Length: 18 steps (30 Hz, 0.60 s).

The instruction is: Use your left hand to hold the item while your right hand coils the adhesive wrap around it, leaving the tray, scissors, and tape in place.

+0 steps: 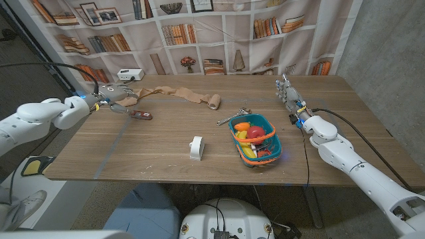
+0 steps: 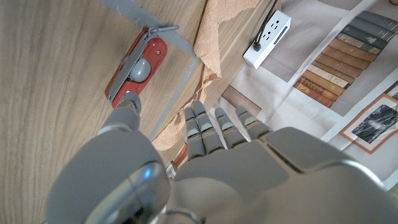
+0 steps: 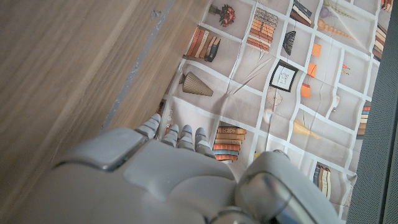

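Head camera looks down over the table — wrist cameras skim it close, facing the bookshelf backdrop.

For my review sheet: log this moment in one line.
left hand over red tool | right hand open, far edge | wrap unrolled, untouched

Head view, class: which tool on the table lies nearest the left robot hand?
The red-handled tool, just beside the left robot hand; the silver tool lies by the basket.

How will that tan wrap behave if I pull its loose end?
The tan wrap lies crumpled and wavy, so it is probably floppy and light. Its rolled end would likely drag or roll rather than unwind. The left hand is at the loose end.
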{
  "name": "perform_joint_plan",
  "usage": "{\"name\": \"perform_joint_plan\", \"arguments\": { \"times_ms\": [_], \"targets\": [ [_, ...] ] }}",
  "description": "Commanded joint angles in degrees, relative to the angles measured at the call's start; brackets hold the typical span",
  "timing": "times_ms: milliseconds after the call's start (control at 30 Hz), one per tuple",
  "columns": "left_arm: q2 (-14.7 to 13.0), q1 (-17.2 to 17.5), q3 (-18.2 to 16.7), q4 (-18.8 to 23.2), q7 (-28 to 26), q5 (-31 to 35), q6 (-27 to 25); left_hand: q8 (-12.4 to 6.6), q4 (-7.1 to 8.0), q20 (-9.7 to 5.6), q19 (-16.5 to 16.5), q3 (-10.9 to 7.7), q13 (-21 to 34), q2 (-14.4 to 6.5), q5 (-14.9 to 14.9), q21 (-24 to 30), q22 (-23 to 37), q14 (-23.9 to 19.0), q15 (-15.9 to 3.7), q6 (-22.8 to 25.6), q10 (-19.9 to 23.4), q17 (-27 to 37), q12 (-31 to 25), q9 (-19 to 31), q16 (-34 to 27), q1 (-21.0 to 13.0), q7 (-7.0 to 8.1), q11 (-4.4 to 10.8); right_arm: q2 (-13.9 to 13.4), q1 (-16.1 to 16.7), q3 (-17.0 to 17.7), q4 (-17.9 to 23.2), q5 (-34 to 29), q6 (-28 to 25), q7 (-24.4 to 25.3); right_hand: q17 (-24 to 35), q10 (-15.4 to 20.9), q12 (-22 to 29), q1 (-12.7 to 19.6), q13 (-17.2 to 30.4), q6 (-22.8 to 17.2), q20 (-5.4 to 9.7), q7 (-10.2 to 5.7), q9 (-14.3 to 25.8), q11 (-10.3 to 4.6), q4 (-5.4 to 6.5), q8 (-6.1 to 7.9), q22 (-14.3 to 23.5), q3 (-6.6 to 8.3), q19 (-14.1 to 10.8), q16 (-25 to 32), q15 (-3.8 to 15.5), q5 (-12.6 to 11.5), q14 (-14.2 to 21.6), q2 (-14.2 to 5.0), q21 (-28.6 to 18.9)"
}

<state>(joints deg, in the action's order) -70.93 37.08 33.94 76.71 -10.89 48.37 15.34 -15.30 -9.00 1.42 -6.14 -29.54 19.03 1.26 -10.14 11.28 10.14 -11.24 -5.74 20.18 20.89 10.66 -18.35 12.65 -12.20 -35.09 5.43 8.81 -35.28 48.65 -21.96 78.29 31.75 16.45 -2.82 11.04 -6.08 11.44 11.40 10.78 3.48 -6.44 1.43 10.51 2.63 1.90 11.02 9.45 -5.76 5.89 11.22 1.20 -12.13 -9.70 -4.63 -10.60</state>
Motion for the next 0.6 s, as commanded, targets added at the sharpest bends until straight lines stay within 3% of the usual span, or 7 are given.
{"name": "perform_joint_plan", "arguments": {
  "times_ms": [33, 600],
  "targets": [
    [1.0, -2.1, 1.4, -2.3, 0.7, 0.3, 1.6, -0.49, -0.28, 0.2, 0.1, 0.09, 0.2, 0.2, -0.4, 0.1, 0.2, -0.3, -0.12, 0.9, 0.7, 0.1, 0.1, 0.1, 0.2, -0.8, 0.34, 0.24, 0.1, -0.3, -0.1, -0.4, 0.2, -0.5, -0.1, 0.2, 0.0, 0.0, 0.5, 0.2, 0.0, -0.28, -0.28, 0.2, 0.01, -0.3, 0.04, 0.3, -0.26, -0.2, 0.2, -0.14, 0.0, -5.1, 0.21, -0.2],
    [2.1, -4.6, 3.2, -4.3, 0.9, 1.4, 3.4, -0.56, -0.28, 0.16, 0.2, 0.06, 0.3, 0.3, -0.5, 0.1, 0.2, -0.2, -0.28, 1.2, 1.0, 0.1, 0.2, 0.1, 0.2, -1.0, 0.59, 0.38, 0.3, -0.7, -0.3, -0.9, -0.1, -0.6, 0.0, 0.2, 0.0, 0.0, 0.5, 0.2, 0.0, -0.32, -0.28, 0.2, 0.17, -0.33, 0.04, 0.3, -0.26, -0.2, 0.2, -0.14, 0.0, -5.1, 0.2, -0.2]
  ]
}}
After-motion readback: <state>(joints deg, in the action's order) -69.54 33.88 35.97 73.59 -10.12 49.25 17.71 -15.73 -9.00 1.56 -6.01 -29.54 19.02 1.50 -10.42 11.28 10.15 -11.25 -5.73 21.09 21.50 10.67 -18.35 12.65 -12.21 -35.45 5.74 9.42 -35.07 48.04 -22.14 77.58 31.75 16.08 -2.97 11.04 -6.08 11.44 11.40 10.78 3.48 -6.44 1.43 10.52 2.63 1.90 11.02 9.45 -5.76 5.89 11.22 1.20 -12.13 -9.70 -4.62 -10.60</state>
